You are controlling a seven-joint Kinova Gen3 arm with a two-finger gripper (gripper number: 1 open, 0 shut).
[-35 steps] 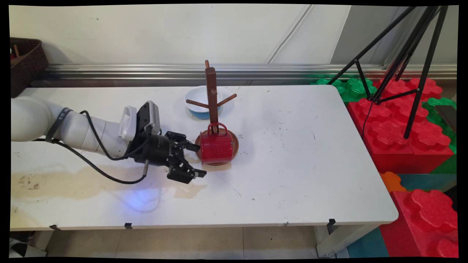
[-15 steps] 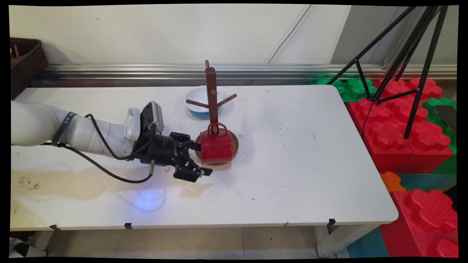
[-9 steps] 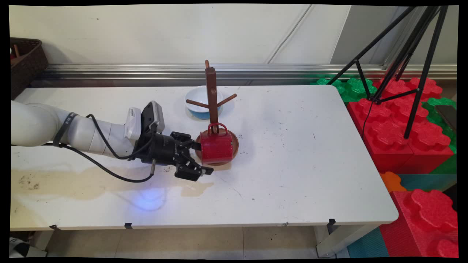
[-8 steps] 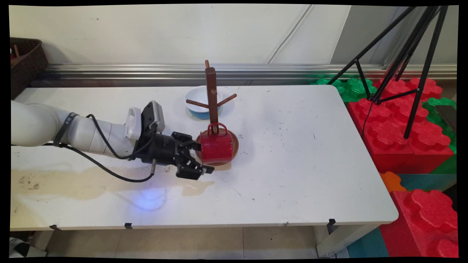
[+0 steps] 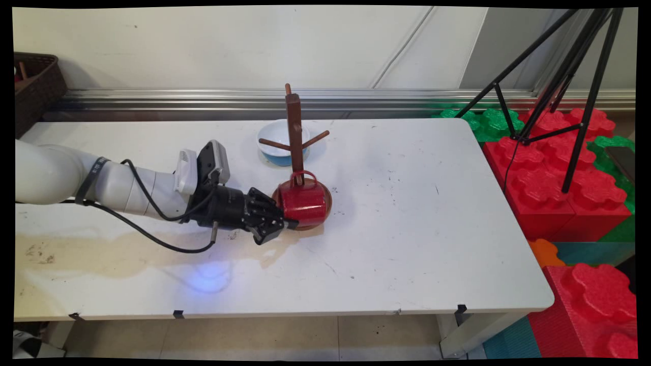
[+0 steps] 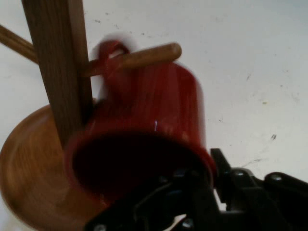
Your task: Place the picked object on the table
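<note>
at the middle of the white counter [image 5: 407, 213], the black claw [image 5: 285, 216] is closed on the rim of a red mug [image 5: 304, 202], one finger inside the mouth and one outside. the mug hangs by its handle from a low peg of the wooden mug stand [image 5: 294, 133], tilted over the stand's round base. behind the stand sits a white and blue bowl [image 5: 274, 142].

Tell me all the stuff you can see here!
mug: 1, red, handle on a rack peg, tilted
rack: 1, brown wood, mid table
bowl: 1, white and blue, behind rack
table: 1, white, stained at left
basket: 1, dark brown, far left
tripod: 1, black, right
blocks: many, red and green, right of table
pincer: 1, black, shut on mug rim
</note>
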